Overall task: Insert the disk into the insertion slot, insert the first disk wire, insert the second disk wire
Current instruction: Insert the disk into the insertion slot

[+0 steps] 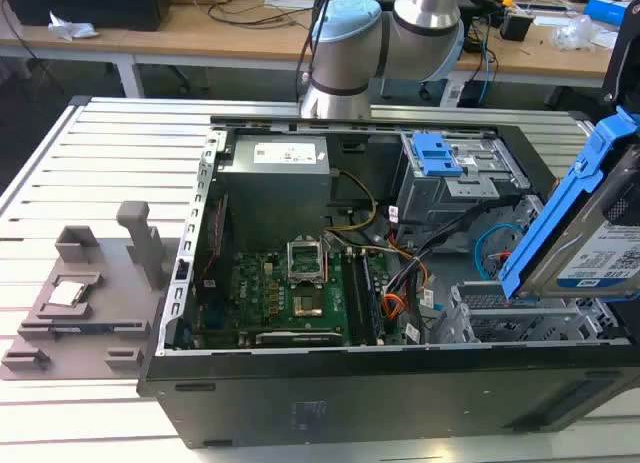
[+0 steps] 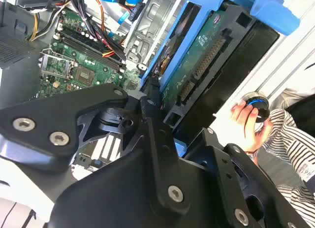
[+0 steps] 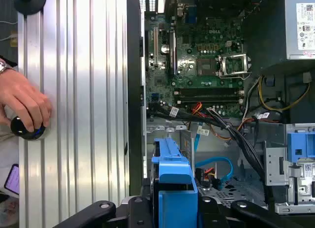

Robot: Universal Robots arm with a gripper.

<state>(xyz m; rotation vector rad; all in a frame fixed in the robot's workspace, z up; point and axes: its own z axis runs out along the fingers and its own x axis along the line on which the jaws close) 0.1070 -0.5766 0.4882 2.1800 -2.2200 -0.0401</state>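
Blue plastic frames the disk point(image 3: 174, 174), and my claw point(image 3: 174, 211) pinches it from both sides by that frame, which I judge leaves the leading end bare for the bay. I carry it tilted, one end high, as the exterior view shows. It hangs above the computer case point(image 1: 300, 403) at that view's right, touching nothing but me; the slant looks meant for an angled entry. Just beneath it sits the slot point(image 1: 490, 318), a low silver perforated cage, and its bay holds no disk yet. A blue cable point(image 3: 216, 164) and orange wires point(image 3: 197, 109) lie loose beside that cage; none reaches the disk, so neither wire step is done. Farther in, the case holds the green board point(image 1: 300, 288), a taller grey cage point(image 1: 455, 188) with a blue latch point(image 1: 437, 155), and the grey power box point(image 1: 275, 168) at the back. The case lies open on the slatted metal desk point(image 1: 120, 143), where a grey holder point(image 1: 90, 293) stands close beside the case. In the first wrist view a person's hand point(image 3: 24, 102) rests on a black knob point(image 3: 27, 128) on the desk
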